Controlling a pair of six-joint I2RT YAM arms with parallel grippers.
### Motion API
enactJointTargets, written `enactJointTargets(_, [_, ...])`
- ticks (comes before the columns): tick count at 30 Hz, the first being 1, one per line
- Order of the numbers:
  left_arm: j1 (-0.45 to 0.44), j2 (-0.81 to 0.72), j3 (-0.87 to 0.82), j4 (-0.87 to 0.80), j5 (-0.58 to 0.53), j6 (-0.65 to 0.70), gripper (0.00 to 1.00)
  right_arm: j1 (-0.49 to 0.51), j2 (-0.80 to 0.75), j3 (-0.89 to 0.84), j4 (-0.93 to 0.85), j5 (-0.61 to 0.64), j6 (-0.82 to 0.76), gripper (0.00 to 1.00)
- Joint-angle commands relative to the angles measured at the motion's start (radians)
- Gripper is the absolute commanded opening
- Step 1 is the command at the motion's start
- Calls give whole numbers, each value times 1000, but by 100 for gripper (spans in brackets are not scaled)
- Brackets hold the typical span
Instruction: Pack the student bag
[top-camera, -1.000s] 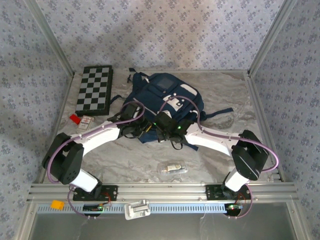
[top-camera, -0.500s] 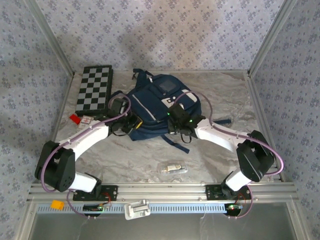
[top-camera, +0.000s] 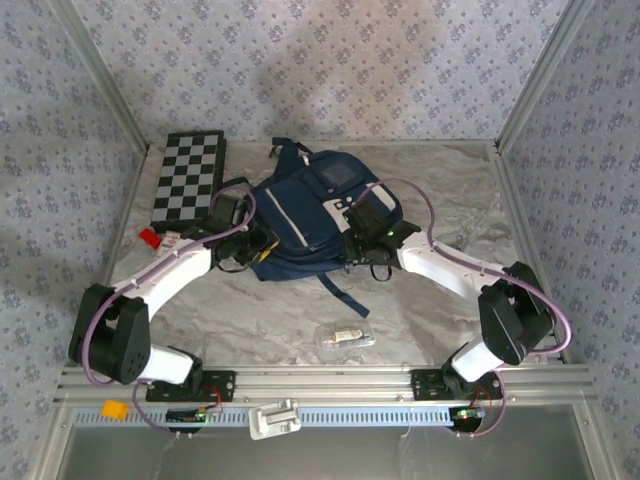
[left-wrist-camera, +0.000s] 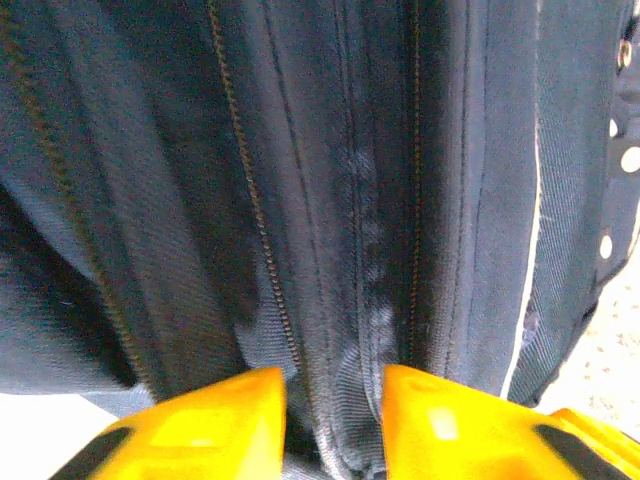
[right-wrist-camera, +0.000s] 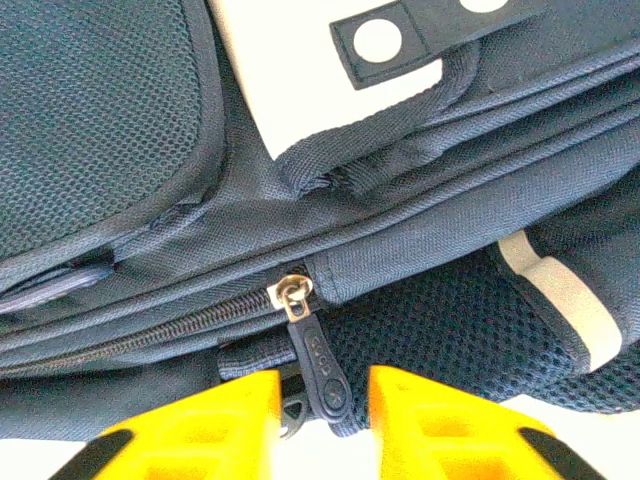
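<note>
Top external: the bag (top-camera: 310, 215), navy with white panels, lies at the middle of the table (top-camera: 440, 180), toward its far edge. A chessboard (top-camera: 187, 180) rests left of the bag, a small red item (top-camera: 148, 237) sits at the bag's near left, and a clear packet (top-camera: 345, 337) lies apart on the bag's near side. The left gripper (top-camera: 262, 248) meets the bag's left near edge; the right gripper (top-camera: 355, 245) meets its right near edge. A dark strap (top-camera: 345, 295) trails from the bag between them.

Left wrist: the left gripper (left-wrist-camera: 335, 400) has its yellow fingers (left-wrist-camera: 220, 420) parted, a ridge of the bag's (left-wrist-camera: 300, 200) navy fabric and zipper seams running into the gap.

Right wrist: the right gripper (right-wrist-camera: 325, 410) likewise stands with fingers (right-wrist-camera: 440, 430) apart. The zipper pull (right-wrist-camera: 318, 360) hangs into that gap, off a zipper on the bag (right-wrist-camera: 120, 100). A dotted white tab (right-wrist-camera: 385, 45) lies above the pull.
</note>
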Motion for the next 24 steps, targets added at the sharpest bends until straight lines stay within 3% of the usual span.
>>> enactJointTargets(1, [-22,-72,31,-67,-66,79,45,-39,-24,43,-5,-130,24,38])
enactJointTargets(4, [-70,-102,57,-138,-163,131,56,-79,43,91,21,-246,23,42])
enactJointTargets(11, [-155,-139,85,-216,-301,186,75,-116,212,279,16,-335,12,44])
enactJointTargets(16, [-194,-95,120,-214,-309,220,84,-125,313,394,-31,-282,-29,44])
enactJointTargets(24, [-255,-42,142,-190,-396,256,98,-134,404,417,-41,-327,-41,38])
